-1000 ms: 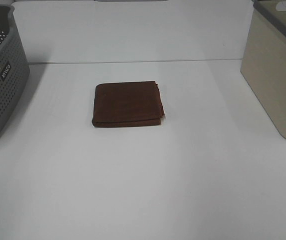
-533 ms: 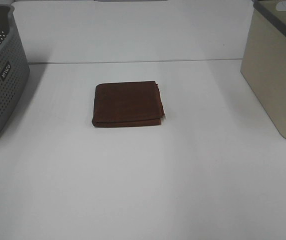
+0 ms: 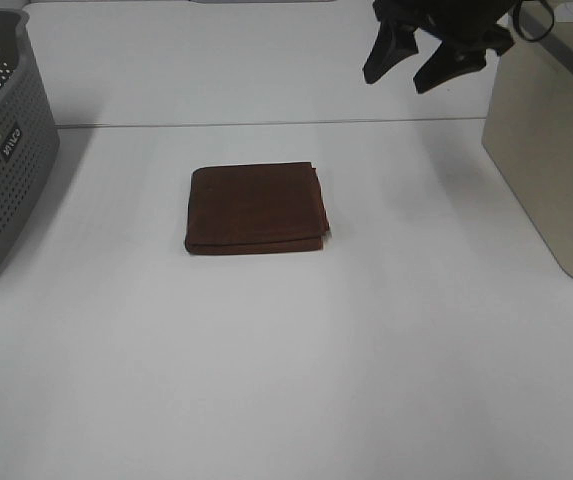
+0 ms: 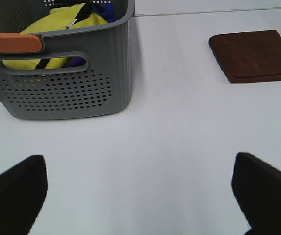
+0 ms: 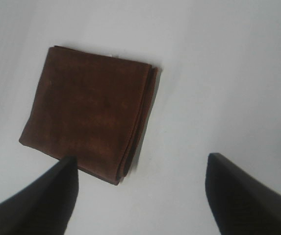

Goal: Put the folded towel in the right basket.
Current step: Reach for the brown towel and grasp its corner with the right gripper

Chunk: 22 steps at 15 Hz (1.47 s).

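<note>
A folded brown towel (image 3: 256, 208) lies flat on the white table, near the middle. It also shows in the left wrist view (image 4: 254, 55) and the right wrist view (image 5: 89, 113). The right basket (image 3: 556, 140) is beige and stands at the right edge. My right gripper (image 3: 421, 60) is open and empty, high above the table's back right, beyond the towel and beside the beige basket. In the right wrist view its fingers (image 5: 52, 193) spread wide over the towel's near edge. My left gripper (image 4: 140, 196) is open and empty, out of the exterior view.
A grey perforated basket (image 3: 1, 150) stands at the left edge; in the left wrist view it (image 4: 66, 73) holds yellow and dark cloths. A white wall edge runs behind the table.
My right gripper has come into the exterior view at the top right, above the back of the table. The towel and both baskets have not moved.
</note>
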Motion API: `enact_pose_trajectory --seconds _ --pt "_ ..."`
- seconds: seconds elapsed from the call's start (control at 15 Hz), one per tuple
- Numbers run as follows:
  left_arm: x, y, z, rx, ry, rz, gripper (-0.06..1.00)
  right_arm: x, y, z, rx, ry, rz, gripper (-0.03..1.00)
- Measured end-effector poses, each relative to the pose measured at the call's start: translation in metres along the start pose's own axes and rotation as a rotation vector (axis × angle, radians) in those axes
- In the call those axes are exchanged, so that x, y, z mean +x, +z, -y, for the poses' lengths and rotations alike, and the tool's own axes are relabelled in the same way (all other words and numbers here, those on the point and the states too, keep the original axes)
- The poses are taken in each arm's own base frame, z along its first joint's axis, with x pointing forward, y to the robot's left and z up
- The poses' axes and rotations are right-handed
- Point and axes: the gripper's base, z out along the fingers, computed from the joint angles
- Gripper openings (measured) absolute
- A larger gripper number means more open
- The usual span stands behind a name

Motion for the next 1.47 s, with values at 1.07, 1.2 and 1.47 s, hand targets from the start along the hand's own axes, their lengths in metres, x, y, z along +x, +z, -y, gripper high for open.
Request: enact_pose_trajectory --seconds 1.07,1.2,1.47 --pt "0.0 0.0 0.0 0.0 0.0 0.0 0.97 0.038 0.174 0.011 -0.267 0.184 -0.328 0.69" --pt "0.0 0.0 0.0 0.0 0.0 0.0 0.97 0.035 0.179 0.003 -0.261 0.177 -0.289 0.68" --pt "0.0 0.0 0.0 0.0 0.0 0.0 0.97 0.037 0.191 -0.001 -0.241 0.173 -0.249 0.3"
